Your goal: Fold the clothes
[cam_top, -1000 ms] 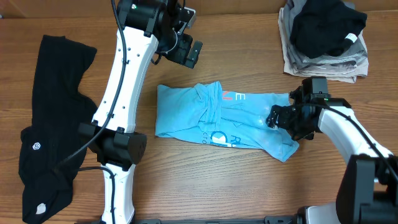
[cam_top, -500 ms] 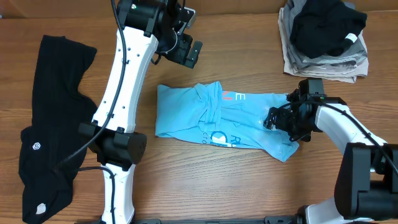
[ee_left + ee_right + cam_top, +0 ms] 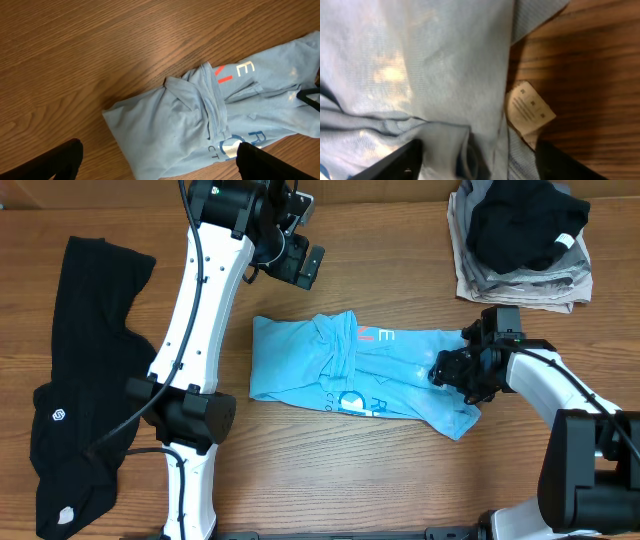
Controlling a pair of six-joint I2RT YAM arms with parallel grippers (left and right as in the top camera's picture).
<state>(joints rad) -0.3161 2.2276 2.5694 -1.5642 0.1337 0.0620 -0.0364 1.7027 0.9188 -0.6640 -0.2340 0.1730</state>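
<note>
My right fingers (image 3: 402,162) stand apart, one on each side of a soft ridge at the end of the light blue T-shirt (image 3: 445,65). They are astride the cloth but I cannot see them pinching it. My right gripper (image 3: 479,150) sits low here because this is the loose end, just beside the white care label (image 3: 527,107) that spills onto the bare table (image 3: 580,60). I judge that a fold would begin from this end.

The shirt lies mid-table as a long band, bunched at its middle with the lettering up. My left gripper (image 3: 159,150) hangs above its other end, jaws wide and empty, probably keeping clear until that end needs a hold.

Farther out, the long black garment (image 3: 80,380) sprawls unfolded at the left edge. A folded pile (image 3: 520,240) sits at the far right corner.
</note>
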